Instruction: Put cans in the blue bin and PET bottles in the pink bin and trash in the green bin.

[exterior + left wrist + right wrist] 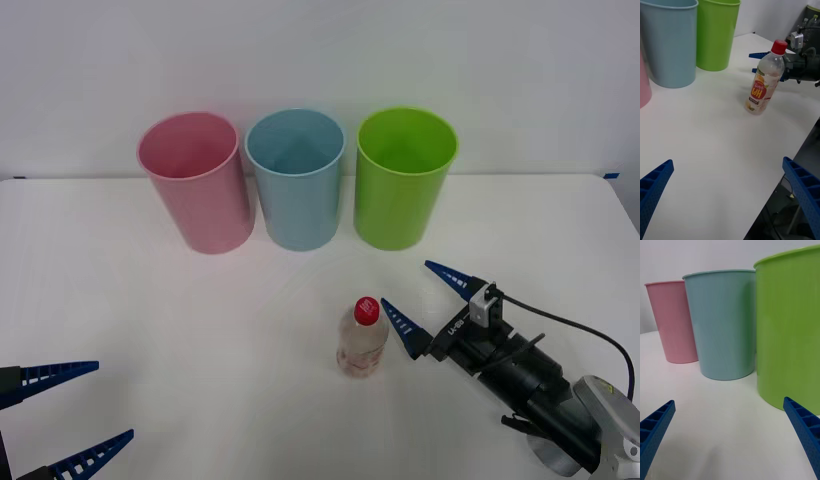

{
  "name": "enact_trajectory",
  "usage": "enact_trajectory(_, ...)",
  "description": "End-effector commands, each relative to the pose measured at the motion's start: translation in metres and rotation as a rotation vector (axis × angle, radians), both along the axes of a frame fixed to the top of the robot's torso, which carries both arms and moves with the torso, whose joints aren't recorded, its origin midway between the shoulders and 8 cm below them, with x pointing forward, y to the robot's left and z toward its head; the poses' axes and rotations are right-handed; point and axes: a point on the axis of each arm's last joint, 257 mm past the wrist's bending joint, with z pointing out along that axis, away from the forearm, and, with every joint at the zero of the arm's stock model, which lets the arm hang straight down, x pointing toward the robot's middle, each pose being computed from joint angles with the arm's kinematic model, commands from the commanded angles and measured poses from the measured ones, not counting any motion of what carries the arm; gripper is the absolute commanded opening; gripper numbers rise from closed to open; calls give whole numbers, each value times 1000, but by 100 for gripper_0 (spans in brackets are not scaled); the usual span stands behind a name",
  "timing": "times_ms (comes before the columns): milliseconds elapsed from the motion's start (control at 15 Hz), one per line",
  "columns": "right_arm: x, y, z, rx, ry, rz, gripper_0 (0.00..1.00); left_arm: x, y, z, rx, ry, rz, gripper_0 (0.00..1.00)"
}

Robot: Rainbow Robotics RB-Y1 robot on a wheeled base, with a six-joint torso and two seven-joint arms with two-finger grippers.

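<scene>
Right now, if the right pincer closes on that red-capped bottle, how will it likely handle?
The bottle looks nearly empty, so it is probably light. It stands upright and tall for its base, so a nudge from the open right pincer beside it could tip it; its round body would then likely roll. The clear thin wall may flex when squeezed.

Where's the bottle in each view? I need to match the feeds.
Front view: bottle stands mid-table, before the blue and green bins, beside the right hand.
Left wrist view: upper right, upright.
Right wrist view: not in it.
Shared landmark: the green bin.
</scene>
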Motion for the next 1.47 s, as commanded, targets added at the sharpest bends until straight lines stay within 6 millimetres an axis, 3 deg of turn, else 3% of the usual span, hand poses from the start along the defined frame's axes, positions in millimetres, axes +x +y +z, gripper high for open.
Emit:
enact_trajectory(67, 0, 0, 0, 0, 0, 0, 100, 0, 0, 0, 0, 0, 0, 100)
enact_trajectory(1467, 0, 0, 0, 0, 0, 0, 100, 0, 0, 0, 0, 0, 0, 100)
